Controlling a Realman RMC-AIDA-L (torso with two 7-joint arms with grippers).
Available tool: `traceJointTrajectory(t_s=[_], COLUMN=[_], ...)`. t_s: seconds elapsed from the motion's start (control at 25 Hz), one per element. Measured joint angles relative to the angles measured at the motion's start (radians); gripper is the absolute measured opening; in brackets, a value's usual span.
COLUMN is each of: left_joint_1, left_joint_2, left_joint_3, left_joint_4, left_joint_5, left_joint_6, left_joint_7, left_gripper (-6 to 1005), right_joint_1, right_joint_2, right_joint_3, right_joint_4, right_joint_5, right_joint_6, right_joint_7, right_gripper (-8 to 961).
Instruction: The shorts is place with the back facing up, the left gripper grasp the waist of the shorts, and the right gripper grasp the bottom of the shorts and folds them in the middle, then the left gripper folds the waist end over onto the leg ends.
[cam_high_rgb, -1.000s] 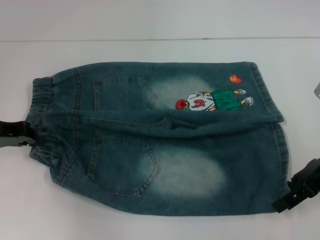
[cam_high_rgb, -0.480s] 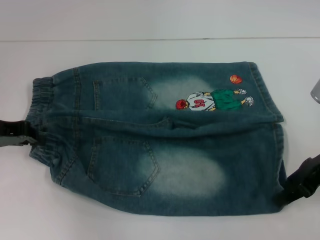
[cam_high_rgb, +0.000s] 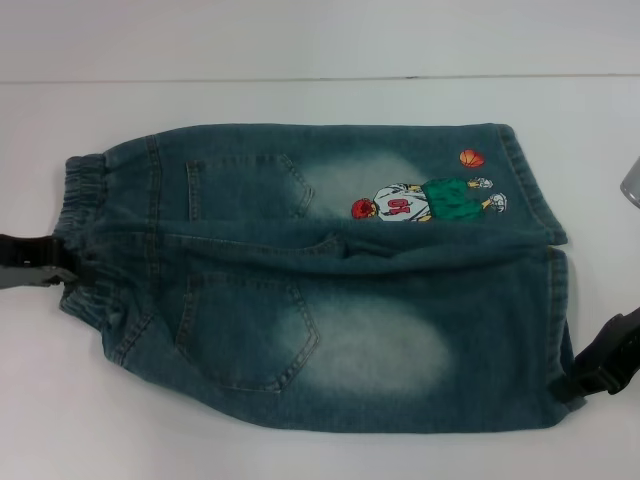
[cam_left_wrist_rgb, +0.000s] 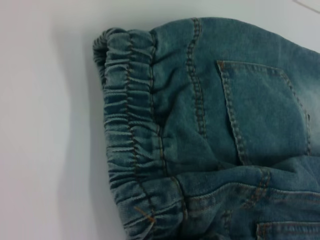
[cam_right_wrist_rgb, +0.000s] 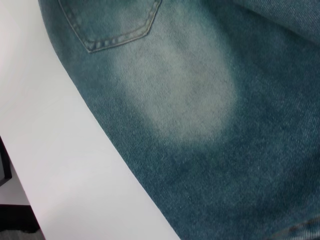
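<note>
Blue denim shorts (cam_high_rgb: 330, 290) lie flat on the white table, back pockets up, waist to the left and leg ends to the right. The far leg carries a cartoon basketball-player patch (cam_high_rgb: 425, 200). My left gripper (cam_high_rgb: 45, 270) sits at the elastic waistband (cam_high_rgb: 85, 200), touching its near half. That gathered waistband (cam_left_wrist_rgb: 130, 125) shows in the left wrist view. My right gripper (cam_high_rgb: 600, 365) is against the hem of the near leg at the lower right. The right wrist view looks down on faded leg fabric (cam_right_wrist_rgb: 200, 100) and a pocket corner (cam_right_wrist_rgb: 115, 30).
The white table (cam_high_rgb: 300, 50) runs on beyond the shorts on all sides, with its far edge line across the top of the head view. A grey object (cam_high_rgb: 632, 185) shows at the right border.
My right gripper has nearly closed at the near leg's hem. The left gripper has edged into the waistband, and the near waist corner has shifted slightly.
</note>
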Motion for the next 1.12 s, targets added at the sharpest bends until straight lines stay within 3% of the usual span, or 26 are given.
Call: traceJointTrajectory(t_s=[0.2, 0.4, 0.56, 0.68, 0.88, 1.12], left_joint_1=[-0.002, 0.006, 0.023, 0.043, 0.061, 0.077], left_joint_2=[0.004, 0.013, 0.017, 0.015, 0.008, -0.022], left_joint_3=[-0.014, -0.093, -0.18, -0.198, -0.197, -0.198], left_joint_4=[0.003, 0.004, -0.012, -0.042, -0.093, -0.123], left_joint_5=[-0.003, -0.045, -0.114, -0.203, -0.298, -0.402], left_joint_6=[-0.001, -0.025, -0.077, -0.135, -0.213, -0.314], left_joint_7=[-0.007, -0.014, -0.012, -0.006, 0.02, 0.083], left_gripper=[114, 118, 121, 123, 126, 131], right_joint_1=[-0.015, -0.048, -0.094, -0.12, -0.134, -0.137], right_joint_2=[-0.013, -0.045, -0.054, -0.058, -0.056, -0.021], right_joint_3=[0.033, 0.176, 0.262, 0.277, 0.287, 0.291], right_joint_4=[-0.002, 0.0, 0.031, 0.096, 0.2, 0.231], right_joint_5=[0.048, 0.179, 0.341, 0.465, 0.601, 0.691], right_joint_6=[0.0, 0.02, 0.098, 0.196, 0.374, 0.549], right_joint_7=[-0.012, -0.047, -0.081, -0.123, -0.205, -0.277], right_gripper=[14, 10, 13, 16, 19, 24])
